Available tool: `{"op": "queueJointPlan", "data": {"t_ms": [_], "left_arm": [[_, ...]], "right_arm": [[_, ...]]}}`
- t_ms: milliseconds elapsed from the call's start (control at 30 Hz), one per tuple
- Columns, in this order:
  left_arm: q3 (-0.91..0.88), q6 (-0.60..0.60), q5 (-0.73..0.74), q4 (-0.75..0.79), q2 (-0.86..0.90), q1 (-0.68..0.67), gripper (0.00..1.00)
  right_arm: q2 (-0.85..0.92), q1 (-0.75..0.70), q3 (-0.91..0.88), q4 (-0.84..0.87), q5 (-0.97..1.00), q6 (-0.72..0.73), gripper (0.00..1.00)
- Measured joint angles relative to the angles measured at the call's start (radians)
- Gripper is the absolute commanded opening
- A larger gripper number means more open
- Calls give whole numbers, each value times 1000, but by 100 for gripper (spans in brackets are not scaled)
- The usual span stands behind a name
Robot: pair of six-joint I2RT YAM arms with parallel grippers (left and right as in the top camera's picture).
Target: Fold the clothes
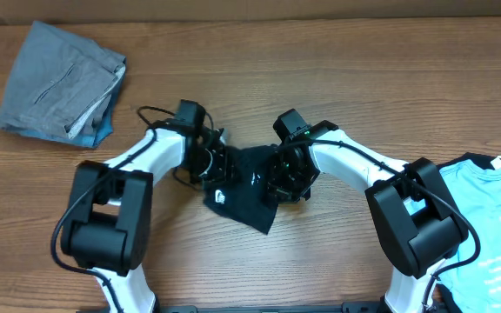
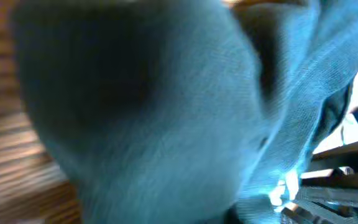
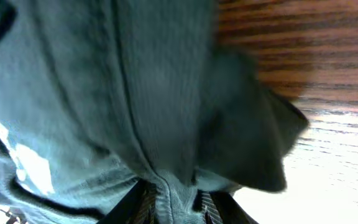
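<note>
The black T-shirt (image 1: pixel 243 202), with its small white logo facing up, lies bunched in the middle of the table between my two arms. My right gripper (image 1: pixel 278 178) is at its right edge. In the right wrist view a ridge of the cloth (image 3: pixel 135 93) runs between the two fingers, and my right gripper (image 3: pixel 174 196) is part open. My left gripper (image 1: pixel 218 163) is at the shirt's left edge. In the left wrist view the cloth (image 2: pixel 166 112) fills the picture, blurred, and hides the fingers.
A folded grey garment (image 1: pixel 59 83) lies at the back left of the wooden table (image 1: pixel 337 78). A light blue shirt (image 1: pixel 494 226) with white print lies spread at the right edge, over something black.
</note>
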Motion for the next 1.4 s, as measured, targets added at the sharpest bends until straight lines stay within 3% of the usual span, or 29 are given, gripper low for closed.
{"op": "queueJointPlan", "data": {"t_ms": [267,467,733,967,1033,1067,1100,1267,1400], "left_arm": [[49,5,31,-117,7,42,4],[360,79,26,-340,4,216,4],[715,98,46,-308,-4,424,4],[753,76,-32,-216,-11,650,5],[753,76,-74,-190,-11,703,24],[753,78,-93,-176,-10,724,49],[753,80,-112,-166,-9,745,99],[753,84,-211,-176,1,796,100],[854,84,-263,-333,5,844,100]], "right_arm": [[-4,-64,-1,-82,-8,-16,26],[-104,-190,-1,-122,-1,-36,28],[-146,-201,-1,-139,1,-42,29],[-146,-201,-1,-152,1,-42,29],[-146,-201,-1,-158,0,-42,29],[-146,-201,-1,-159,0,-42,29],[-146,-201,-1,-163,0,-42,29],[-146,-201,-1,-192,-3,-42,29],[-146,-201,-1,-205,-3,-42,29]]}}
